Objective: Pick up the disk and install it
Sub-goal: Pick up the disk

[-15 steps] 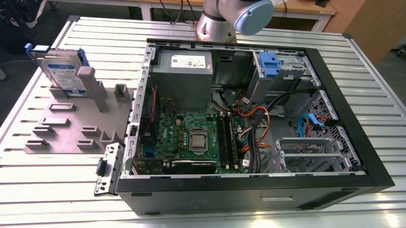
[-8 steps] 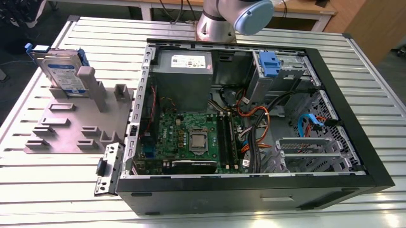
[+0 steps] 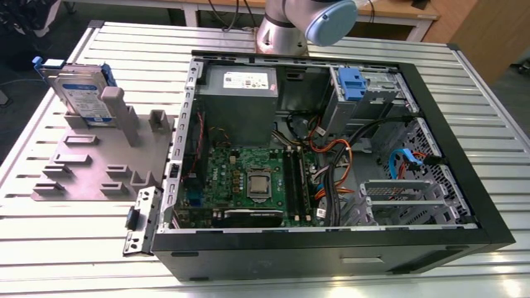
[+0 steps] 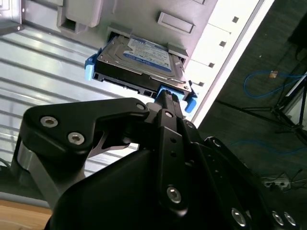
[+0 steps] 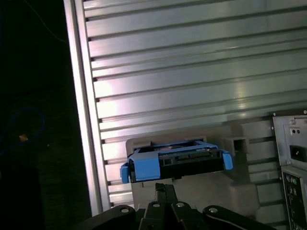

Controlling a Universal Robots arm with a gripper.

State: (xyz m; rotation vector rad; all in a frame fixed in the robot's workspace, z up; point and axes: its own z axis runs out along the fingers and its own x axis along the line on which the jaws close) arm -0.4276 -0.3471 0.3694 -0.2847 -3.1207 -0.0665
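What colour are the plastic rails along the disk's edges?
Blue. The disk shows its rails best in the second wrist view.

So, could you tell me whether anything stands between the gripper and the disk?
Nothing visible does. In the second wrist view the gripper sits right by the disk, which stands on edge in its grey holder, with nothing between them.

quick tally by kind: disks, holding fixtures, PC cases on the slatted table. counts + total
disk: 1
grey fixture: 1
open PC case: 1
Total: 3
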